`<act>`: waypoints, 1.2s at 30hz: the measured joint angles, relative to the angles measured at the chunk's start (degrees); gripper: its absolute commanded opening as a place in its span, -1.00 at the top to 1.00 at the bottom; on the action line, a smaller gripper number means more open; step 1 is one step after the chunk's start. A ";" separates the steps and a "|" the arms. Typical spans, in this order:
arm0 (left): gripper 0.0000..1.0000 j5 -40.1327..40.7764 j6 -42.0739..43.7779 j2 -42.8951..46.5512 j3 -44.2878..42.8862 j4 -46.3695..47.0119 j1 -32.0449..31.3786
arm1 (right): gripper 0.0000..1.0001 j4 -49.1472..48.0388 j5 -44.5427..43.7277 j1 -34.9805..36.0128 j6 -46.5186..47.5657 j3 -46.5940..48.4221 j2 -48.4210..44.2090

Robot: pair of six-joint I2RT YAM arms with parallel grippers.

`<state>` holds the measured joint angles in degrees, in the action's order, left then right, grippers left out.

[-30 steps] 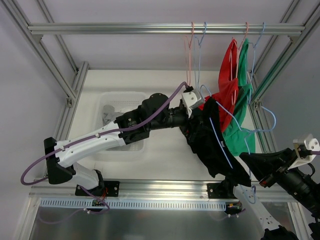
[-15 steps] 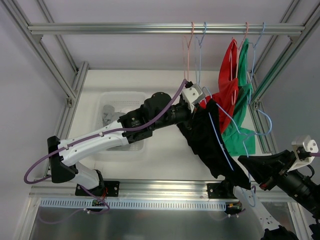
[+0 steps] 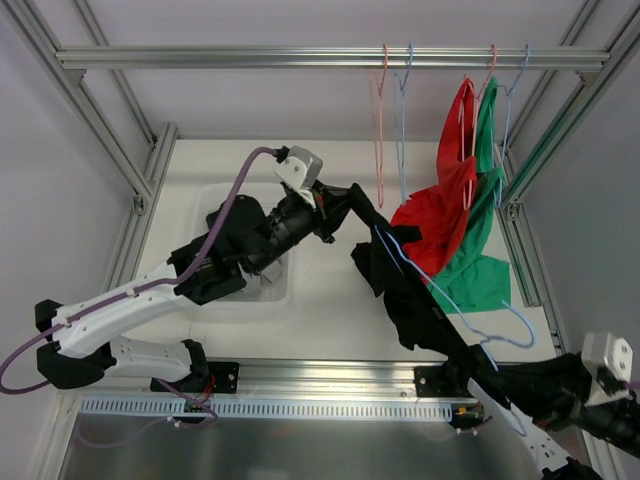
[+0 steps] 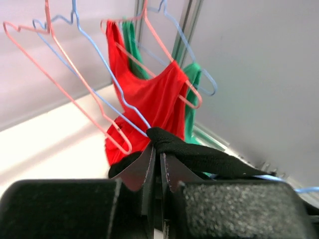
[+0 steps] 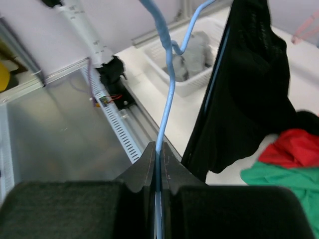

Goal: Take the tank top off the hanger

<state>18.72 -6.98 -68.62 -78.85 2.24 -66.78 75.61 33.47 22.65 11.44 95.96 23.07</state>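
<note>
The black tank top (image 3: 410, 295) hangs stretched in mid-air between my two grippers, still draped over the blue wire hanger (image 3: 445, 303). My left gripper (image 3: 345, 200) is shut on one black strap (image 4: 199, 157), its jaws (image 4: 159, 157) pinching the fabric's end. At the near right, my right gripper (image 3: 497, 372) is shut on the hanger's blue wire (image 5: 167, 99), which runs straight between its closed tips (image 5: 158, 152). In the right wrist view the black tank top (image 5: 249, 89) hangs beside that wire.
A red tank top (image 3: 450, 200) and a green one (image 3: 485, 270) hang on hangers from the top rail (image 3: 300, 57), beside empty pink and blue hangers (image 3: 380, 110). A white bin (image 3: 235, 250) holding grey cloth sits under my left arm. Frame posts flank the table.
My left gripper closed on the black strap and pulled it left and back. My right arm dropped toward the near edge with the hanger, stretching the garment between them.
</note>
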 measured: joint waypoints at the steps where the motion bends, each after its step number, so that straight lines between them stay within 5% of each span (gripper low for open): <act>1: 1.00 -0.02 -0.15 0.98 0.44 0.15 0.00 | 0.99 -0.31 1.99 0.52 0.87 0.07 -1.27; 6: 1.00 -4.85 -0.50 7.80 9.68 3.85 -0.02 | 0.99 -8.17 8.57 1.11 2.60 -2.23 -5.68; 11: 1.00 -8.96 -1.22 12.11 23.67 6.45 -0.02 | 1.00 -24.09 6.03 1.18 1.09 -12.61 -6.03; 20: 1.00 -14.75 -4.20 13.60 40.22 10.80 0.00 | 0.99 -86.31 -16.94 1.22 -14.23 -52.17 -4.50; 24: 1.00 -14.62 -6.05 12.94 43.67 12.31 0.00 | 0.99 -106.07 -27.17 1.22 -12.61 -58.69 -1.60; 27: 1.00 -13.51 -7.15 12.22 44.41 12.44 0.00 | 0.99 -104.67 -29.81 1.22 -9.88 -56.33 -2.08; 32: 0.93 -9.70 -7.45 11.69 43.91 11.15 0.00 | 0.99 -83.84 -30.51 1.22 -6.21 -43.34 -4.37; 36: 0.14 -7.89 -6.62 8.98 40.22 8.11 0.00 | 0.99 -62.97 -31.43 1.22 -4.50 -31.15 -3.63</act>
<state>10.83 -13.61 -59.64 -38.63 10.35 -66.78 12.64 2.04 23.88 6.94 64.82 19.44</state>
